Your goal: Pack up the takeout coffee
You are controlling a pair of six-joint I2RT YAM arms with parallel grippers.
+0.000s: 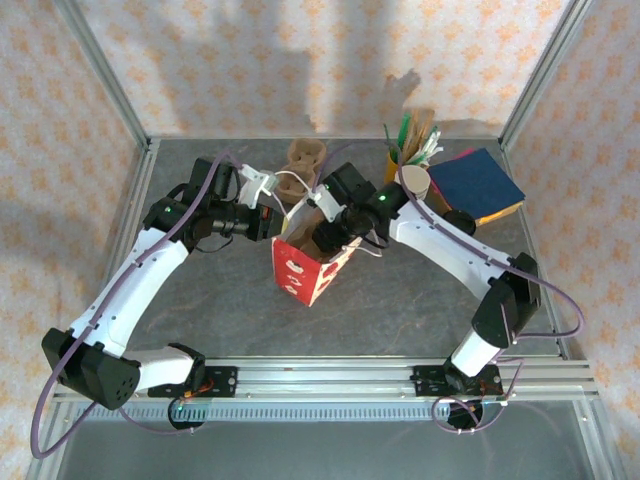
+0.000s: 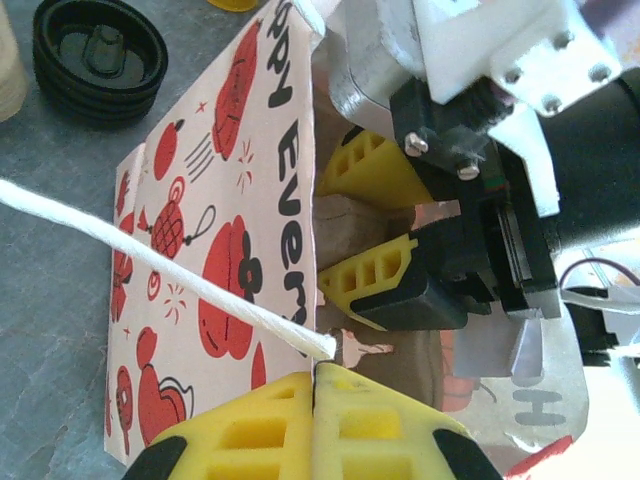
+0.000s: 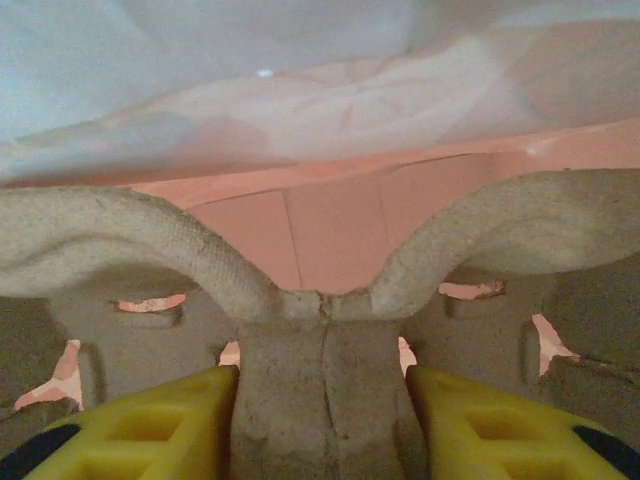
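Left claw (image 2: 316, 385) pinched shut on red bag (image 2: 200, 260) rim, steadying its open mouth | right claw (image 3: 325, 400) clamped on pulp carrier (image 3: 325, 330) post inside bag | takeout coffee (image 1: 459, 221) on table (image 1: 400, 310), bag's 2 o'clock, not yet packed

Carrier (image 3: 320, 380) inside bag (image 1: 300, 275) (cup stack (image 1: 415, 181) behind)

Mouth of red-and-white paper bag (image 1: 300, 275) plugged by right hand (image 3: 322, 410) clasping brown pulp cup carrier (image 3: 320, 300), left hand (image 2: 315, 385) pinching bag rim, near grey tabletop (image 1: 400, 310) free
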